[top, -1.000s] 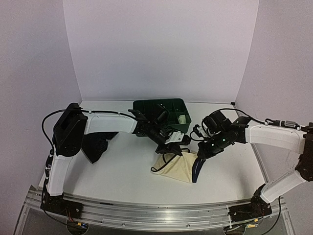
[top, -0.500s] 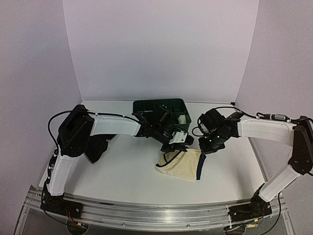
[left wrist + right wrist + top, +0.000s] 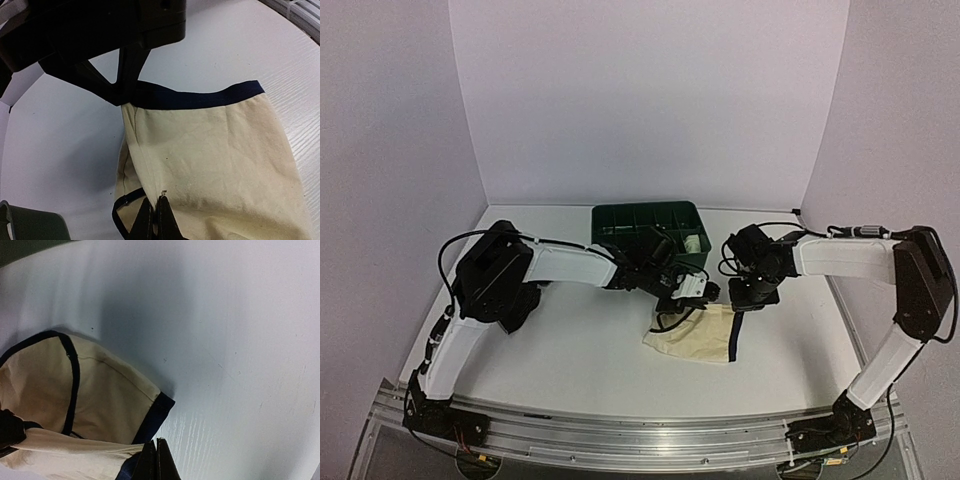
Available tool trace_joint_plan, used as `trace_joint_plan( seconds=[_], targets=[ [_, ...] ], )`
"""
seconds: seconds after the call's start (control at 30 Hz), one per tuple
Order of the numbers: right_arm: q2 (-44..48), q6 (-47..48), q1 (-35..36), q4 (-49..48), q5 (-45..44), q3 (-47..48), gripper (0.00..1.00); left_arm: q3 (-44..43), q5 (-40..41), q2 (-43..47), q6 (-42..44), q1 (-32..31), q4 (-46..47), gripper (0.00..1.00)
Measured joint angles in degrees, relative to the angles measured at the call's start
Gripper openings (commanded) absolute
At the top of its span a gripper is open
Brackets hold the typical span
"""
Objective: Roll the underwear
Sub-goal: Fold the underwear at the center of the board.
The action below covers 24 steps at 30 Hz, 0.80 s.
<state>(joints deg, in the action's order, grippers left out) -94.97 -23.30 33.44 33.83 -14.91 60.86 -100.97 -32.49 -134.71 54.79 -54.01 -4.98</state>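
1. The cream underwear [image 3: 698, 338], the pair w/ dark edging, lay on the table [image 3: 570, 360] just in front of the green tray [image 3: 620, 213], between the two arms.
2. Left gripper [image 3: 153, 216] was clenched on the cream cloth at a leg opening, right by a loop of the dark edging. The fingertips were pressed together w/ fabric pinched between them.
3. Right gripper [image 3: 156, 456] was clamped tight too, biting the dark waistband [image 3: 200, 97] partway along. From the left wrist cam you could see its black body sitting on that same band.
4. So each claw had one end of a raised fold line. The near part of the garment sagged down and rested on the table, while the far part hung down on the other side of the fold.
5. Why hold it so? Prob. to pull the cloth taut and fold it neatly, since a wrinkled pair won't roll evenly. Two grips on one line also give a straight crease for the fold.
6. A pale bundle [image 3: 692, 243] sat in a tray compartment at the right end, poss. the mint-white pair, but too small to tell.
7. A dark heap [image 3: 520, 308] lay under the left arm's elbow, maybe the black pair. Couldn't say for sure.
8. My guess: the roll on this cream one hadn't begun. It was held up along a middle line, at the folding stage.
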Motion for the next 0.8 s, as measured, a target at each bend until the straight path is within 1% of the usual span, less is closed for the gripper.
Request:
trace_joint_plan(
  seconds=[0.13,0.27,0.3,0.53,0.6,0.63,0.7,0.73,0.8],
  targets=[
    [-2.1,-0.5,-0.9,-1.3,-0.3,0.0,0.0,-3.8,1.0,-3.3,-1.3,0.3,-1.0,0.0],
    [-4.4,-0.9,-2.3,-3.2,-1.3,0.0,0.0,-12.8,2.3,-8.8,-2.6,0.9,-4.7,0.0],
    [-4.8,-0.9,-2.6,-3.7,-1.5,0.0,0.0,-13.7,2.6,-9.3,-2.7,1.0,-5.2,0.0],
    [-6.5,-0.8,-2.9,-8.4,-1.4,0.0,0.0,-14.5,2.8,-9.8,-5.1,1.3,-7.2,0.0],
    [-6.7,-0.6,-2.9,-9.6,-1.4,0.0,0.04,-14.5,3.1,-9.8,-5.9,1.4,-7.1,0.01],
    [-6.8,-0.6,-3.0,-10.2,-1.4,0.0,0.06,-14.5,3.3,-9.8,-6.3,1.5,-7.1,0.03],
    [-7.1,-0.5,-3.0,-10.8,-1.6,0.0,0.15,-14.5,3.9,-9.8,-7.1,1.8,-7.0,0.11],
    [-7.2,-0.3,-3.0,-11.0,-1.7,-0.1,0.22,-14.5,4.1,-9.8,-7.5,1.9,-7.0,0.17],
    [-7.1,-0.3,-3.1,-11.2,-2.5,-0.4,0.31,-14.5,4.3,-9.8,-8.5,2.1,-7.0,0.3]
  ],
)
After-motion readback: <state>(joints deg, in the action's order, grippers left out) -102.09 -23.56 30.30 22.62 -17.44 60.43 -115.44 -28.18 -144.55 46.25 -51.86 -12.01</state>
